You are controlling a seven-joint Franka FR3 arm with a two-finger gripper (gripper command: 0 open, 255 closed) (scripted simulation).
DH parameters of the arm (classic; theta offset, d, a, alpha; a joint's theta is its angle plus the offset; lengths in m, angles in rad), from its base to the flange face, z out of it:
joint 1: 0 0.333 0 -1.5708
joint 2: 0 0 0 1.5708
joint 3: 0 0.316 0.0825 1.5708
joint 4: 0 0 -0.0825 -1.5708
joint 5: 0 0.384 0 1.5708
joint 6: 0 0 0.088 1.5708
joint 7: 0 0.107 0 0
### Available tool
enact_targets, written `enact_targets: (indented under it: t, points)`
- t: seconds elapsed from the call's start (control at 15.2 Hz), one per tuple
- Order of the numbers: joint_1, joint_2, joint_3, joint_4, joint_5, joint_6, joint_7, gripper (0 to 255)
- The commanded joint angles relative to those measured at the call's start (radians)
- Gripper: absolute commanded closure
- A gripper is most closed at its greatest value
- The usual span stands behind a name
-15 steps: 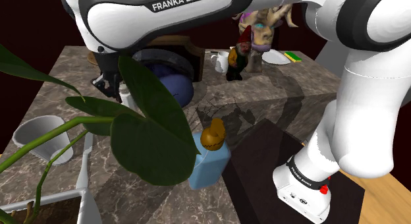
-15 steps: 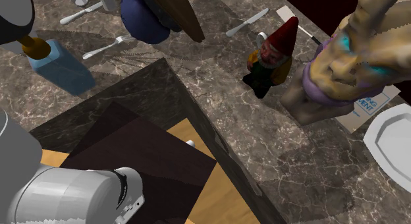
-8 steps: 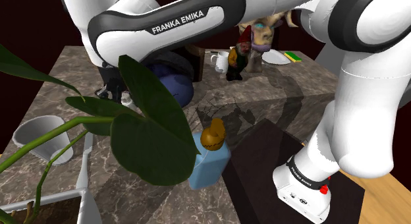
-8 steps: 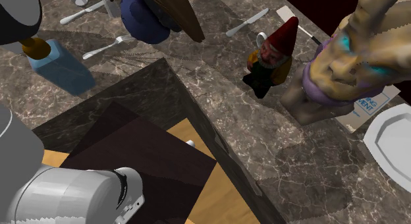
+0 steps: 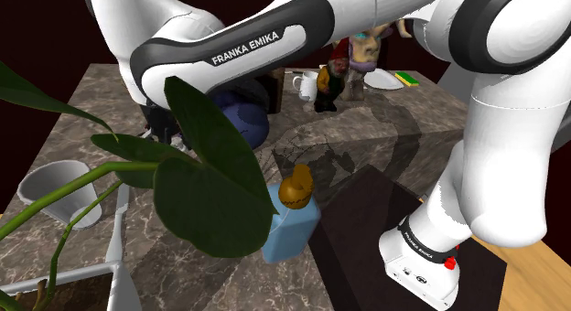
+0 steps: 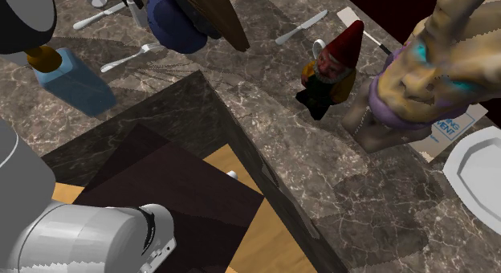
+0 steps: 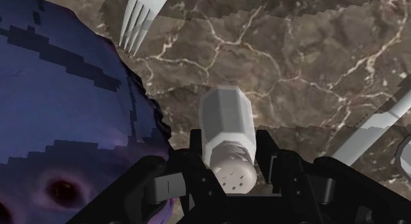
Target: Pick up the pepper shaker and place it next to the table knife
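Shoulder view: brown veined marble table [image 5: 412, 117], dark maroon walls [image 5: 46, 35]. At ten o'clock my gripper [image 7: 229, 149] pinches the grey pepper shaker [image 7: 227, 120], long axis along the fingers, holed cap toward the wrist camera.

"FRANKA EMIKA" is printed in white on the arm's dark link [image 5: 256, 46]. Blue lettering on a white card [image 6: 450, 128] cannot be read.
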Motion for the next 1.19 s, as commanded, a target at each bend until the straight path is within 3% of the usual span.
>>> enact_targets:
  t: [0.0, 0.07, 0.13, 0.46, 0.73, 1.12]
  points:
    - [0.0, 0.0, 0.0, 0.0, 0.0, 0.0, 0.0, 255]
    - [0.0, 0.0, 0.0, 0.0, 0.0, 0.0, 0.0, 255]
    - [0.0, 0.0, 0.0, 0.0, 0.0, 0.0, 0.0, 0]
    - [0.0, 0.0, 0.0, 0.0, 0.0, 0.0, 0.0, 0]
    - [0.005, -0.035, 0.01, 0.076, 0.017, -0.109, -0.012, 0]
    - [0.006, -0.035, 0.01, 0.076, 0.017, -0.109, -0.012, 0]
